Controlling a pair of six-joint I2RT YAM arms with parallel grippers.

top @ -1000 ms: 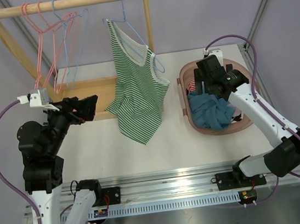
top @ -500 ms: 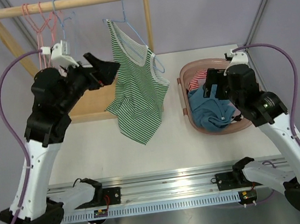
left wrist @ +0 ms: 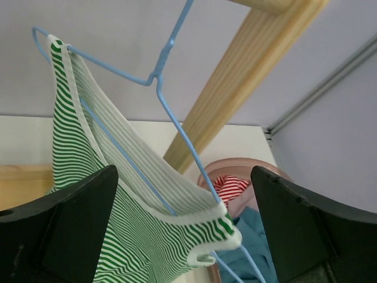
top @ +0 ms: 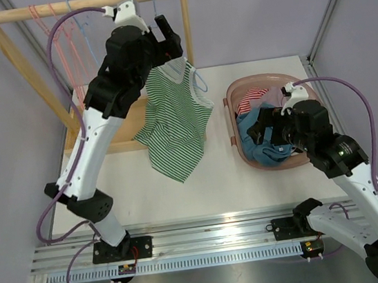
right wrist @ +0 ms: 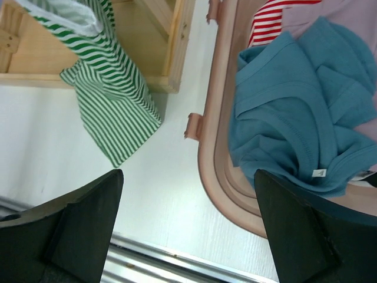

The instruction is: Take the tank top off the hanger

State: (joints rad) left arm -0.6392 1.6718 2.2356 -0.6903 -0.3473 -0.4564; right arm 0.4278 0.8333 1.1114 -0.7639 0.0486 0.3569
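The green-and-white striped tank top (top: 175, 115) hangs on a blue wire hanger (top: 199, 79) hooked over the wooden rail. My left gripper (top: 167, 39) is raised high beside the hanger's neck, open and empty. In the left wrist view the hanger (left wrist: 171, 112) and the tank top's shoulder strap (left wrist: 147, 194) lie between the open fingers of my left gripper (left wrist: 185, 236), not touched. My right gripper (top: 260, 128) hovers open and empty over the basket's left part. In the right wrist view my right gripper (right wrist: 188, 236) is above the basket rim (right wrist: 212, 159), and the tank top's hem (right wrist: 112, 100) shows at upper left.
The wooden rack (top: 87, 3) stands at the back left with several empty pink and blue hangers (top: 65, 46). A pink laundry basket (top: 229, 108) at the right holds a blue garment (right wrist: 294, 118) and a red-striped one (top: 253, 97). The white table (top: 132, 184) lies below.
My left arm has swung up and to the right, from low beside the rack to the hanger's top. My right gripper has drawn back and risen over the basket's near left part.
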